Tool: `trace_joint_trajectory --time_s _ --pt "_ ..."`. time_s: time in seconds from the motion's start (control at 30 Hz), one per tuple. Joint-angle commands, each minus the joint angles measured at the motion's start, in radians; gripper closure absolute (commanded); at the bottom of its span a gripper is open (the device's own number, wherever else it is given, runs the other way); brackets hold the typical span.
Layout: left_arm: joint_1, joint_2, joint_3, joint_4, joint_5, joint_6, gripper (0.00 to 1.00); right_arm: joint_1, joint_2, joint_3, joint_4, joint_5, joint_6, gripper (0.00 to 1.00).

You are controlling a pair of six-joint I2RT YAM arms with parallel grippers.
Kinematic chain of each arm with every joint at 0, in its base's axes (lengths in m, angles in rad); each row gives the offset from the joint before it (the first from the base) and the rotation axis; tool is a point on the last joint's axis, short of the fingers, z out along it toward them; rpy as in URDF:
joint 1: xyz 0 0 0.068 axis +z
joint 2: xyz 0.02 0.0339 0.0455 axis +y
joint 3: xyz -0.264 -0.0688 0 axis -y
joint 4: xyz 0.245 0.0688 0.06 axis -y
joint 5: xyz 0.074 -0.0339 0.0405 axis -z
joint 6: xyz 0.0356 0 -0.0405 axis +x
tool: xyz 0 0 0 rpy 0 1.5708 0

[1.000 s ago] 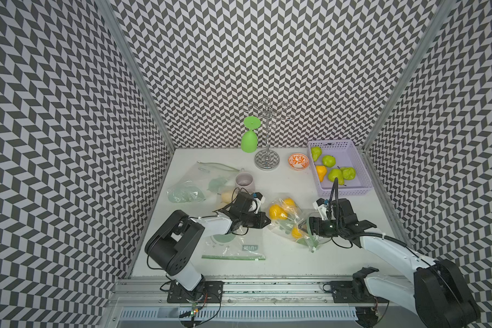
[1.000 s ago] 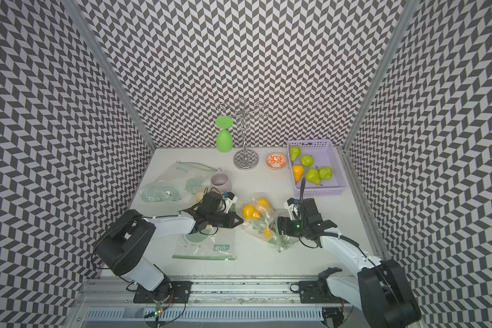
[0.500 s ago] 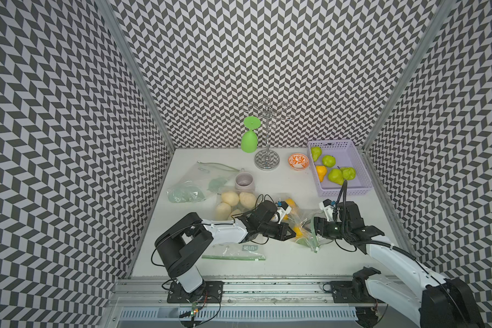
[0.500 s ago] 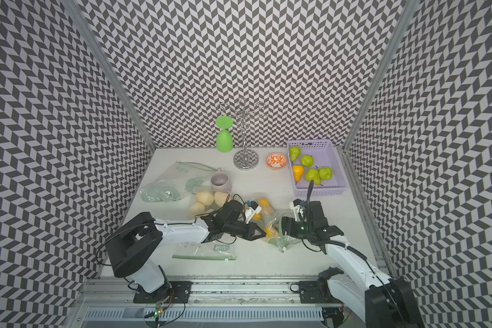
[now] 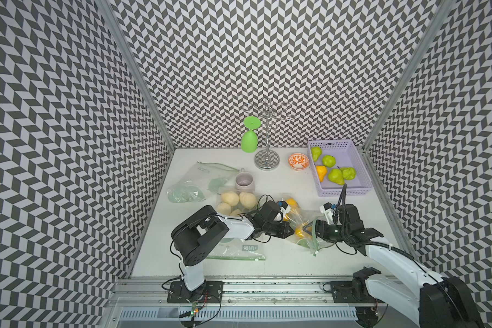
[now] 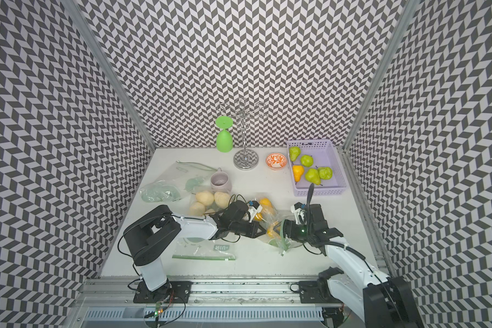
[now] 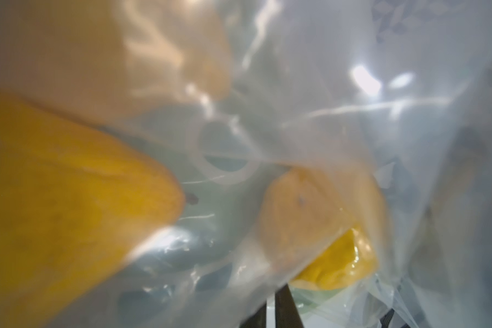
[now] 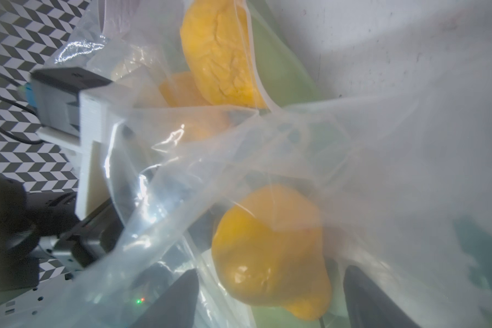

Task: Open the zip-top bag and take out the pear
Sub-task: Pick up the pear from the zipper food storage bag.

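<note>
Right hand (image 8: 270, 298), jaws wide, straddles the yellow pear (image 8: 267, 250) inside the zip-top bag (image 5: 303, 217) near the lilac basket (image 5: 342, 192); left hand (image 5: 289, 230) pinches its film. Best to close on fruit alone, not plastic.

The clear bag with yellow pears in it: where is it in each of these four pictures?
Top view: the bag lies lower middle, slightly right of centre.
Top view: bag lower middle, nearer centre.
Left wrist: bag fills nearly the whole picture.
Right wrist: bag covers most of the picture.
Shared landmark: the yellow pears inside it.
</note>
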Motion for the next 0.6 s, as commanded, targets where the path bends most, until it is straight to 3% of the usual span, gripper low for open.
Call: trace_joint_trajectory --time_s 0.0,0.57 --pt "0.006 0.043 0.031 0.017 -0.018 0.039 0.89 -0.018 0.001 -0.021 0.074 0.027 0.038 0.19" --pt "-0.006 0.183 0.070 0.026 0.055 0.092 0.90 -0.032 0.179 -0.043 0.307 -0.063 0.074 0.20"
